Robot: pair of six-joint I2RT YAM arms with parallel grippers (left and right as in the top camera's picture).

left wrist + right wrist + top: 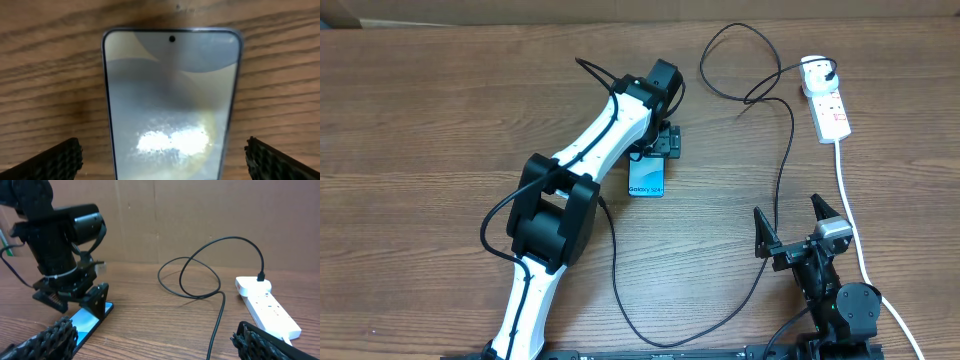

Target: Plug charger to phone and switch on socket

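Note:
The phone point(646, 180) lies flat mid-table, blue screen up, "Galaxy" text at its near short edge. My left gripper point(666, 142) hangs over its far end. In the left wrist view the fingers point(56, 161) stand wide apart on either side of the phone point(170, 90), touching nothing; the gripper point(165, 167) is open. The charger point(788, 160), a thin black cable, loops at the back and runs forward across the table; its white plug point(815, 70) sits in the end of the socket point(832, 112). I cannot make out its connector tip. My right gripper point(790, 222) is open and empty near the front edge.
The socket's thick white cord point(855, 230) runs down the right side, past my right arm. The charger cable point(218, 322) lies between the phone and the socket point(272, 314). A cardboard wall point(200, 215) stands behind the table.

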